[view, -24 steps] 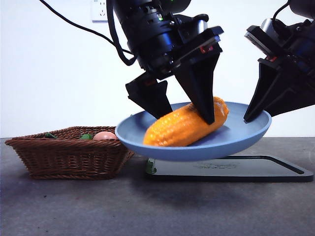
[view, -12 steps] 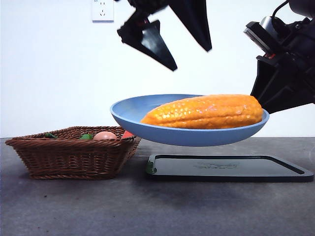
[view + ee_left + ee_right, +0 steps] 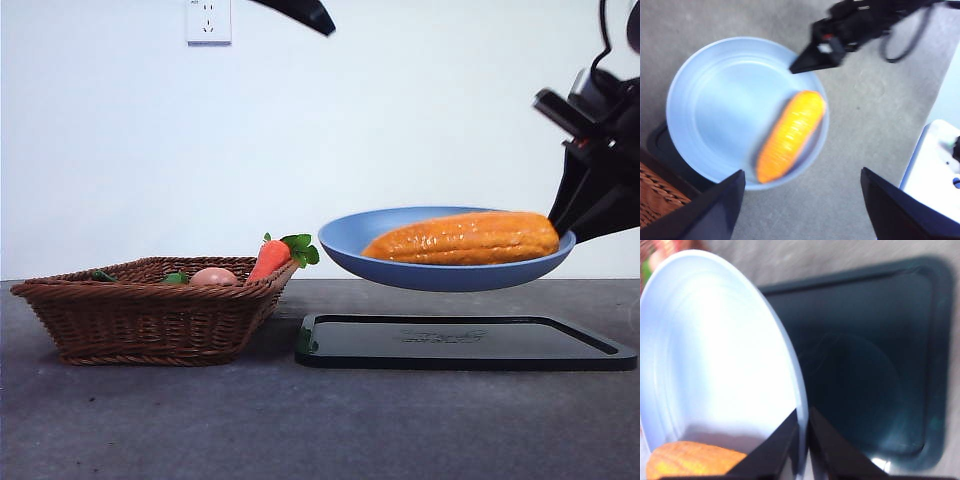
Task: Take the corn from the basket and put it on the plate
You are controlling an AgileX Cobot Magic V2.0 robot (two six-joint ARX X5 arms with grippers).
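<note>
- Lying loose, the corn looks glossy and stiff, liable to roll in the plate; grip mid-length.
- Right gripper pinches the plate's rim above the tray.
- Left gripper hangs apart, empty, above the plate.

The corn is seen as glossy orange-yellow plastic, ridged in lengthwise rows. The plate looks like smooth light-blue plastic with a soft sheen. The basket is woven of brown wicker — rough and matt. The tray is shown as flat black material, slightly reflective. The table is grey, matt and faintly mottled. The right hand is made of matt black plastic — so is the left hand.
</note>
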